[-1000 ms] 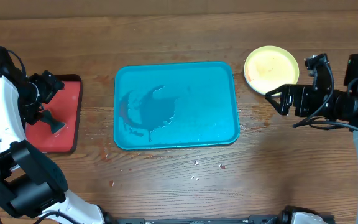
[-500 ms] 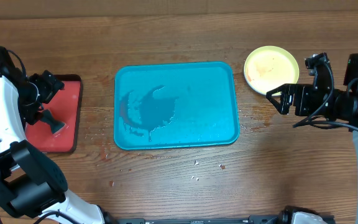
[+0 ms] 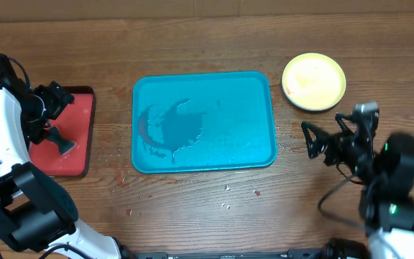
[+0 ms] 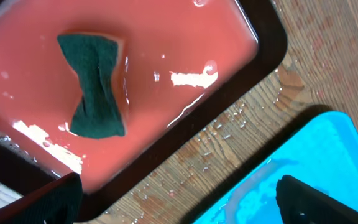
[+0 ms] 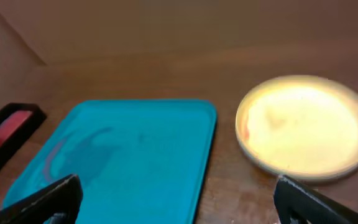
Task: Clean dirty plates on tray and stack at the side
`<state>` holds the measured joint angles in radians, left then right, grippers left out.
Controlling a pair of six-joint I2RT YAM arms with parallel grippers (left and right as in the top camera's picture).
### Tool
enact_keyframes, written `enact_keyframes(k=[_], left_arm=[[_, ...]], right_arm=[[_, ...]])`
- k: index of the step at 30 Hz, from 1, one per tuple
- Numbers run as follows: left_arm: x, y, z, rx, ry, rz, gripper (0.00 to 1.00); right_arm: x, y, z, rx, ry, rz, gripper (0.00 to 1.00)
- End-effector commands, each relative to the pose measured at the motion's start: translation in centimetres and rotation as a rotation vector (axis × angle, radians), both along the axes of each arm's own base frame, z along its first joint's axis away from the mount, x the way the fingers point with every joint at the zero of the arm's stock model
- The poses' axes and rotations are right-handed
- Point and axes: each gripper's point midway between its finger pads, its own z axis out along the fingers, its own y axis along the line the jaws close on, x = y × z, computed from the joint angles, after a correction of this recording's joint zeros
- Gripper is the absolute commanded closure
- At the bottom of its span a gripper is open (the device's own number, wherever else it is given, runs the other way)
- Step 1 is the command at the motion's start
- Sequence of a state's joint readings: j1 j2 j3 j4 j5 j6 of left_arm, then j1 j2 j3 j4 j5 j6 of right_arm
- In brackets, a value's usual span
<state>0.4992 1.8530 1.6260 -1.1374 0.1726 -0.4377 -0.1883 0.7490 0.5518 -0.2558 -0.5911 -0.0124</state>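
Both grippers gaped wide and held nothing. Nearest, the right gripper [image 3: 310,141] had drawn back toward the near edge of the table [image 3: 192,216] since a second before, its fingers pointing at the right rim of the teal tray [image 3: 243,108]. That tray lay mid-table, wet and smeared, unshifted. The left gripper [image 3: 62,121] hung unmoved over the wet red tray [image 3: 81,126], where a green sponge [image 4: 95,87] lay. Farthest, the yellow-green plate [image 3: 314,81] rested on the table just past the teal tray's far right corner.

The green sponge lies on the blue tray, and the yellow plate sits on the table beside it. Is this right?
No, the green sponge lies in the red tray, as the left wrist view shows. The yellow plate is on the table beside the blue tray.
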Motion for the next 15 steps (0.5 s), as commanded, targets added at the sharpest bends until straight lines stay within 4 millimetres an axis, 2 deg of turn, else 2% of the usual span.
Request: enact_keyframes(k=[1, 11, 15], left_arm=[[0.3, -0.2, 0.7, 0.004, -0.02, -0.009, 0.0], [0.3, -0.2, 0.7, 0.004, -0.02, -0.01, 0.0], [0.3, -0.2, 0.7, 0.004, -0.02, -0.009, 0.0]], right_arm=[[-1.9, 0.6, -0.1, 0.04, -0.097, -0.007, 0.0], [-4.9, 0.5, 1.0, -0.018, -0.349, -0.054, 0.0], [-5.1, 0.4, 0.6, -0.029, -0.391, -0.093, 0.0]])
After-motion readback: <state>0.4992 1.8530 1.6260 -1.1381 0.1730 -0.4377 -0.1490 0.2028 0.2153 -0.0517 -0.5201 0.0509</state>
